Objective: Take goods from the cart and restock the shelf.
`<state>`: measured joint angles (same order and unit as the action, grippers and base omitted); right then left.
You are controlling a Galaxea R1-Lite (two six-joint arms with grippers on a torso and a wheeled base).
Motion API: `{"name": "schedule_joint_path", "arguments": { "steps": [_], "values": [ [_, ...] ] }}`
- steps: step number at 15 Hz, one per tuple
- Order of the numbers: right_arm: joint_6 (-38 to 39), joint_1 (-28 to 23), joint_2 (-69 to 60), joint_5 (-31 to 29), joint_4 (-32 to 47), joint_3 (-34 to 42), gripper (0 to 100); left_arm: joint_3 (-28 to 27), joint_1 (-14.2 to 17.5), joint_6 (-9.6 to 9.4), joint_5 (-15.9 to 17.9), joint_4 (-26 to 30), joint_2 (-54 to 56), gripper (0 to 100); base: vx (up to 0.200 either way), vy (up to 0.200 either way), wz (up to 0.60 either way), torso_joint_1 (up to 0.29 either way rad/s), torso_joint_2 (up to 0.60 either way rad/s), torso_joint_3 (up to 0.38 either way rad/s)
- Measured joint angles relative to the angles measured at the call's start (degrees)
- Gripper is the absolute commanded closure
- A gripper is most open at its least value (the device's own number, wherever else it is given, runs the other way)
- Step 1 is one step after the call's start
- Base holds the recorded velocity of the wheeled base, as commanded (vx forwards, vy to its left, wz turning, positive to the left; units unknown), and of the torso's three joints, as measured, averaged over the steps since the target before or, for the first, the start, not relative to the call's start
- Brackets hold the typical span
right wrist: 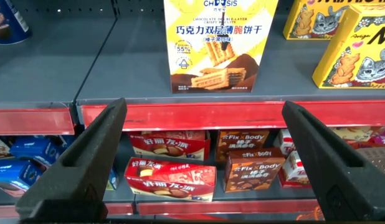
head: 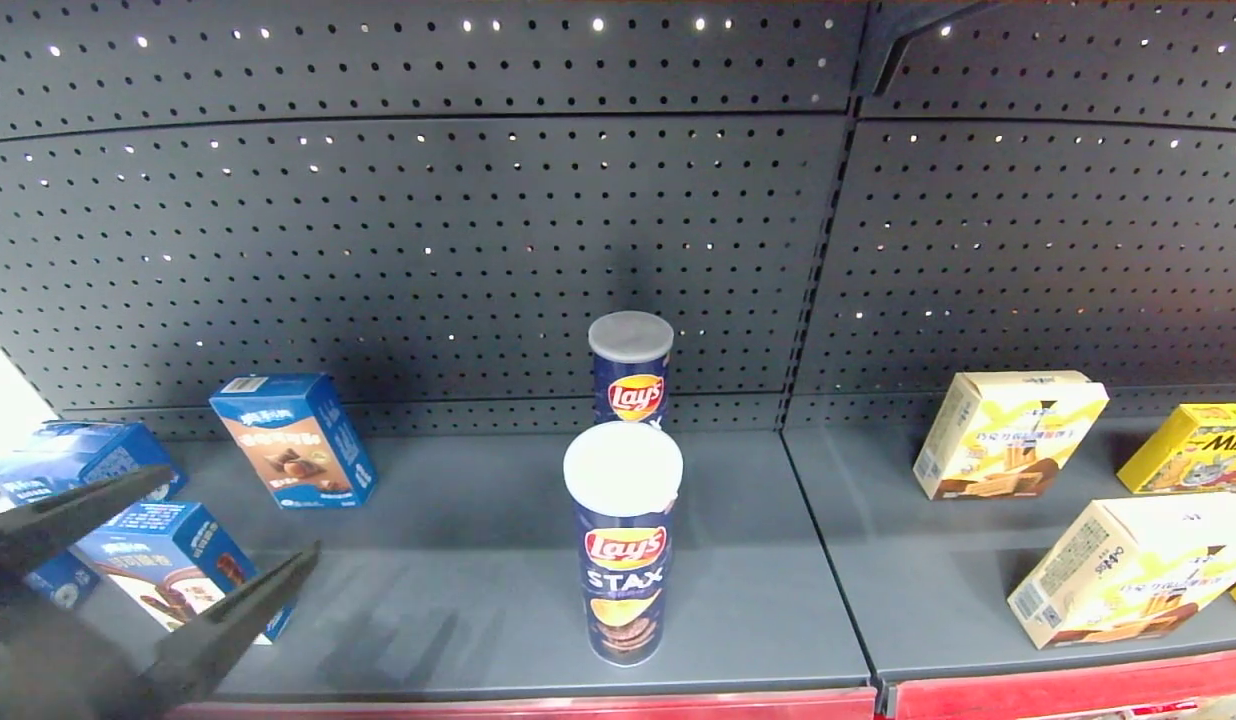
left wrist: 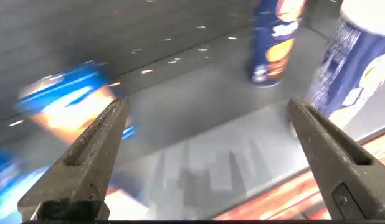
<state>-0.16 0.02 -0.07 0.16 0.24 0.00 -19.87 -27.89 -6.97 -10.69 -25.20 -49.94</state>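
The front can [head: 623, 545] and back can [head: 630, 370] stand upright, lids up, on the shelf [head: 458, 580], beyond the spread, empty fingers of the left gripper [head: 243, 512], with blue boxes [head: 163, 570] beside them. The right gripper [right wrist: 204, 104] gapes empty before a yellow box [right wrist: 217, 43].

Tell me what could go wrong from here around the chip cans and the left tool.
1. The front can stands tall near the shelf edge; a nudge could tip it off.
2. The open left tool hangs by the blue boxes; a swing toward the cans might knock one.
3. The rear can stands directly behind the front one, so pushing the front can back may topple both.
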Motion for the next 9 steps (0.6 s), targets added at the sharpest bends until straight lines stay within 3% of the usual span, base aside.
{"name": "schedule_joint_path", "arguments": {
  "steps": [5, 7, 9],
  "values": [
    [0.0, 0.07, 0.0, 0.0, -0.02, 0.0, 0, 12.21, 14.45, 0.71, 0.62, 12.31, 31.45, 0, 0.0, 0.0, 0.0, 0.0, 0.0, 0.0],
    [0.0, 0.05, 0.0, 0.0, 0.0, 0.0, 0, 17.81, 19.8, 1.78, 0.62, 15.63, 38.77, 0, 0.0, 0.0, 0.0, 0.0, 0.0, 0.0],
    [0.0, 0.05, 0.0, 0.0, 0.0, 0.0, 0, 19.36, 23.34, 2.62, 1.44, 18.63, 42.24, 0, 0.0, 0.0, 0.0, 0.0, 0.0, 0.0]
  ]
}}
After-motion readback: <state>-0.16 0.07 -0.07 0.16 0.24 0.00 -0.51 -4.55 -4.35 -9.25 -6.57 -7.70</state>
